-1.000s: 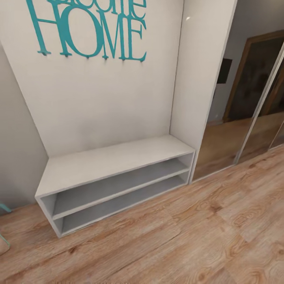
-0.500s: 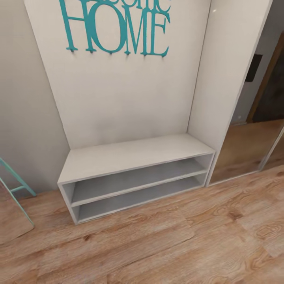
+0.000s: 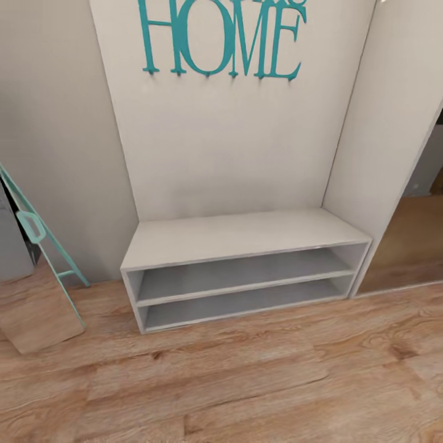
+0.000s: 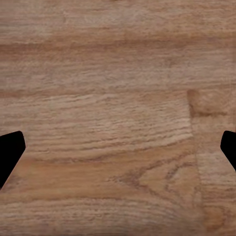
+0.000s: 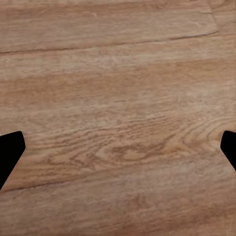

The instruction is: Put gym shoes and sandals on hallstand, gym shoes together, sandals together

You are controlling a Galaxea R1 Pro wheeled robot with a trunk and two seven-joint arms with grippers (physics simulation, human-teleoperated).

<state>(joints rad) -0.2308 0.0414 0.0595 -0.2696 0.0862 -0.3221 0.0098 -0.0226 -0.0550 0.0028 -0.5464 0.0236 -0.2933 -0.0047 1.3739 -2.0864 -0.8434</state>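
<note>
Hallstand [image 3: 246,237] at frame centre, long axis left–right, shelves bare. Left claw [image 4: 118,152] and right claw [image 5: 118,152] both spread, ungrasping, above corridor floor [image 3: 246,381]; no shoes seen.

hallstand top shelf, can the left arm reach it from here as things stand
Probably not yet. The hallstand stands across a stretch of corridor floor, bare on top and nothing blocking it, but the left end effector points down at floor planks, open and empty. It likely needs to come closer.
</note>
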